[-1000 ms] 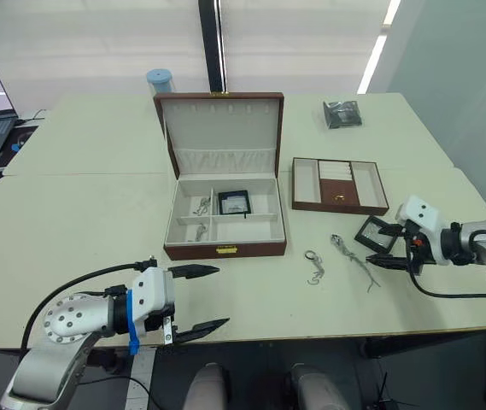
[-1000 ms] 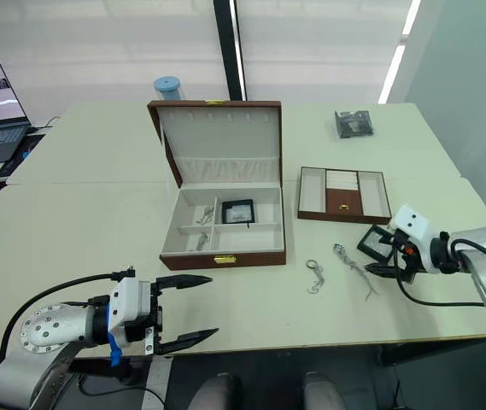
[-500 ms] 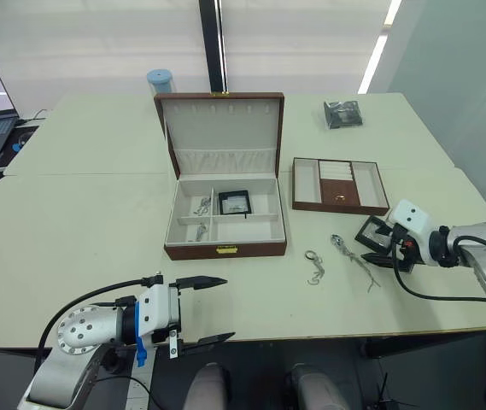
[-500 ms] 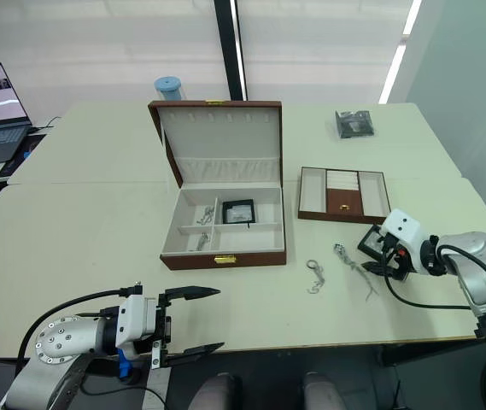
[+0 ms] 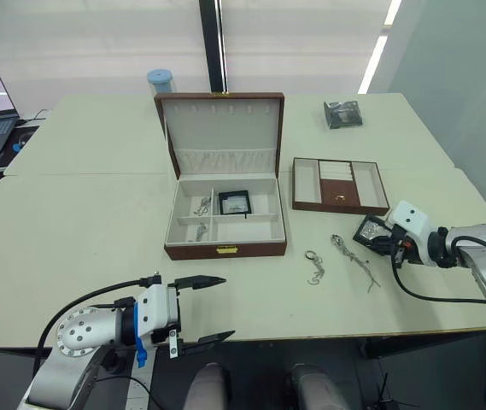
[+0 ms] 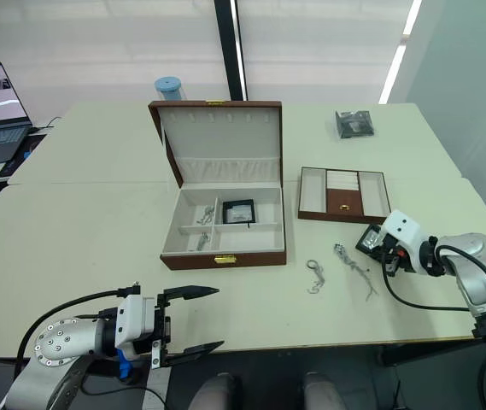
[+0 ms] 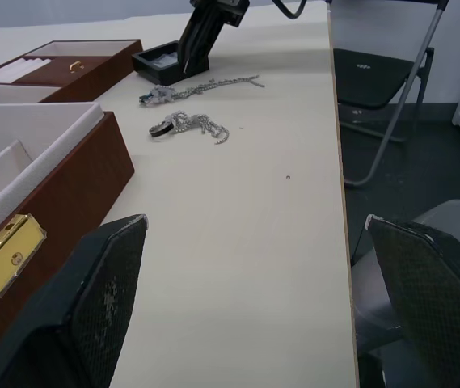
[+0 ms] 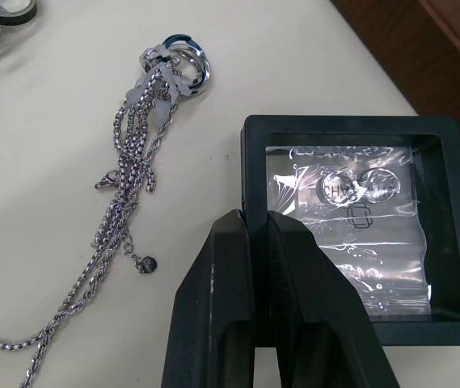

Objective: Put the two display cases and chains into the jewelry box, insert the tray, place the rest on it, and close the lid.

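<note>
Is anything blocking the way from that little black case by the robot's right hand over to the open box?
Nothing solid: the display case lies at the right gripper, and only low chains lie on the table toward the jewelry box.

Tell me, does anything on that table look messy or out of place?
Mostly tidy. The thin silver chains lie in a loose tangle on the cream table, beside the small black square display case that the right gripper pinches by its frame edge.
</note>
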